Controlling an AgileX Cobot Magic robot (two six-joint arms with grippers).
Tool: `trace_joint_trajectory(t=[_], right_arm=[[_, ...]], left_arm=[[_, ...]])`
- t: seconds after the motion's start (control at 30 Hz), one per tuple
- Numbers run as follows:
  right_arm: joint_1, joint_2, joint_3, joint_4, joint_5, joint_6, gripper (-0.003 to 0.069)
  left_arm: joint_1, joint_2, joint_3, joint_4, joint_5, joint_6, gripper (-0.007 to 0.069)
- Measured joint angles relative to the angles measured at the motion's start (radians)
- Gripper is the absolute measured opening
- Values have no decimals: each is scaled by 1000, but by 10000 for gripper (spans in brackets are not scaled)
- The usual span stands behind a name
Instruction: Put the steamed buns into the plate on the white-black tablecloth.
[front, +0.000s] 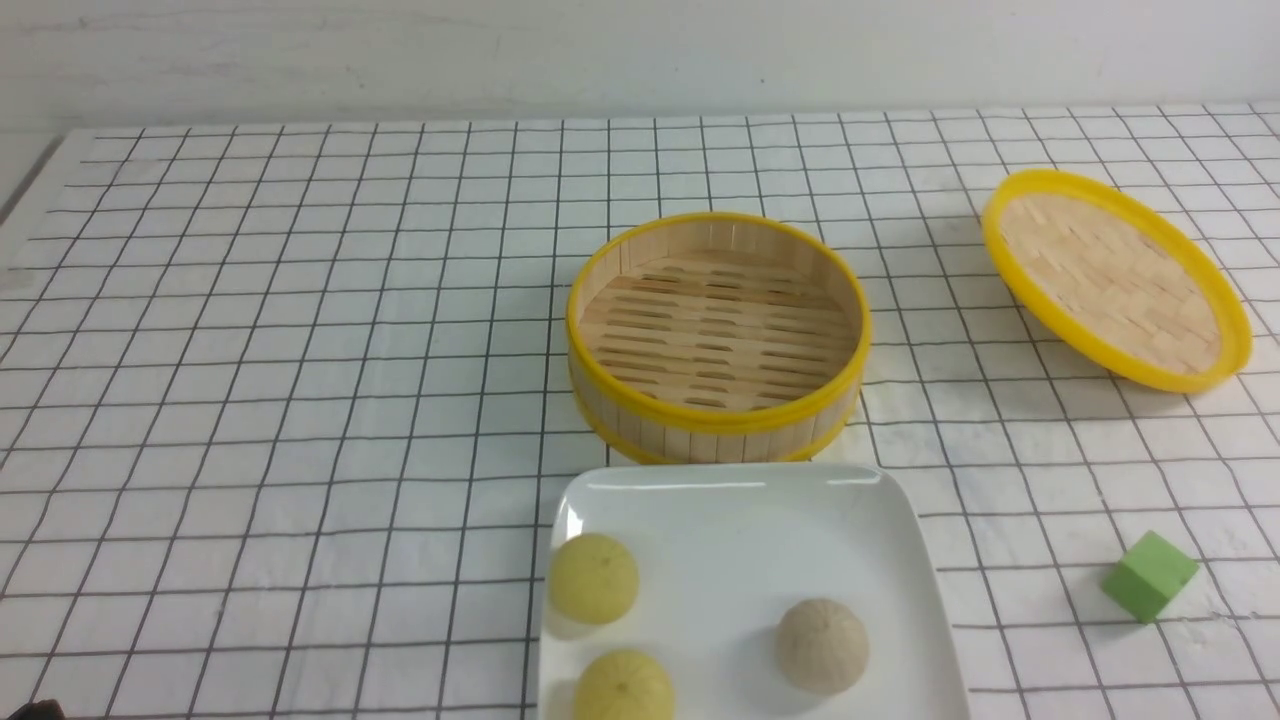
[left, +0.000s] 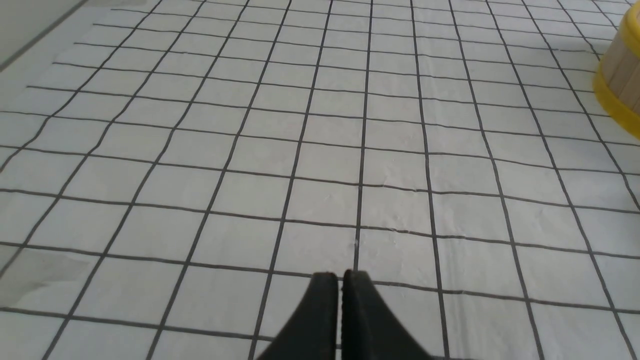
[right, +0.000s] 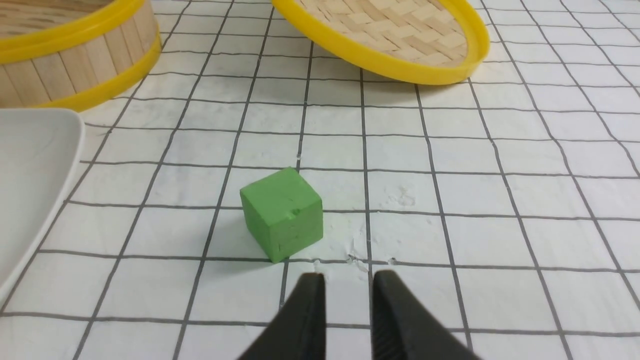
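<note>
The white square plate (front: 740, 520) lies on the white-black tablecloth (front: 300, 350) at the near centre. Three steamed buns sit in it: one pale yellow bun (front: 594, 578) by its left rim, a second pale yellow bun (front: 624, 688) at the near left, and a beige-grey bun (front: 822, 645) at the right. My left gripper (left: 340, 276) is shut and empty over bare cloth, far left of the plate. My right gripper (right: 348, 280) is slightly open and empty, just short of a green cube. The plate's corner (right: 30, 165) shows in the right wrist view. Only a bit of my left gripper shows in the front view, at the bottom left corner.
The round yellow-rimmed bamboo steamer (front: 718, 335) stands empty just behind the plate; it also shows in the right wrist view (right: 70, 55) and the left wrist view (left: 620, 85). Its woven lid (front: 1115, 280) lies tilted at the far right. The green cube (front: 1150, 575) sits right of the plate.
</note>
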Motion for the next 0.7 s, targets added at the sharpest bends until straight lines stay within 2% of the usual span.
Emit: trace_joint_trajectory(t=[0.7], right_arm=[[0, 0, 0, 0, 0, 0, 185]], left_arm=[[0, 0, 0, 2, 1, 0, 52]])
